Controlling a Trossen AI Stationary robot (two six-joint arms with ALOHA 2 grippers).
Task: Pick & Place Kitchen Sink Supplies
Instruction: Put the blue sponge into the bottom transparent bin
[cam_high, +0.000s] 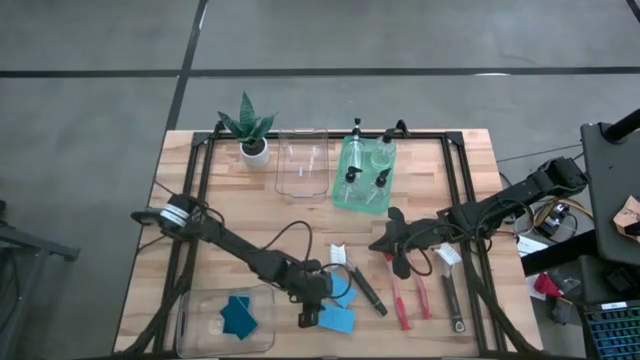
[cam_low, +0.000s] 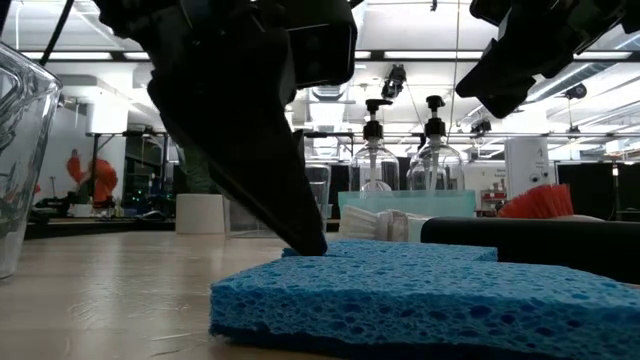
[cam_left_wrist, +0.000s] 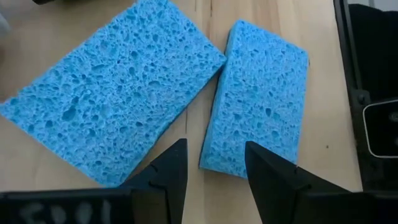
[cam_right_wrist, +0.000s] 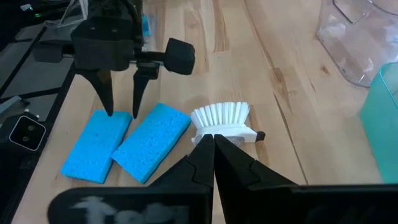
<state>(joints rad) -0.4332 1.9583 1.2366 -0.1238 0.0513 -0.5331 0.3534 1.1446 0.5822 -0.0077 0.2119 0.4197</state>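
Note:
Two light blue sponges (cam_left_wrist: 112, 93) (cam_left_wrist: 261, 99) lie flat side by side on the wood near the table's near edge, seen in the high view as sponges (cam_high: 337, 320). My left gripper (cam_left_wrist: 214, 180) is open and points down over them; a corner of one sponge lies between its fingers. Two dark blue sponges (cam_high: 238, 318) lie in a clear bin. My right gripper (cam_right_wrist: 214, 146) is shut and empty, hovering over two red brushes (cam_high: 402, 295). A black brush with a white head (cam_right_wrist: 221, 118) lies between the arms. Clear bottles (cam_high: 365, 170) stand in the green bin. My left gripper comes at the light blue sponges from above, fingers pointing down and apart. One fingertip (cam_low: 310, 245) reaches down to the sponge's top edge (cam_low: 330, 252) in the low view. Whether it touches the sponge, I cannot tell. Both sponges lie flat on the table.
A clear bin (cam_high: 302, 162) and a potted plant (cam_high: 250, 130) stand at the far edge beside the green bin (cam_high: 345, 195). The clear bin holding dark sponges (cam_high: 200, 320) sits at the near left. Another brush (cam_high: 450, 285) lies right of the red ones. Bare wood lies mid-table.

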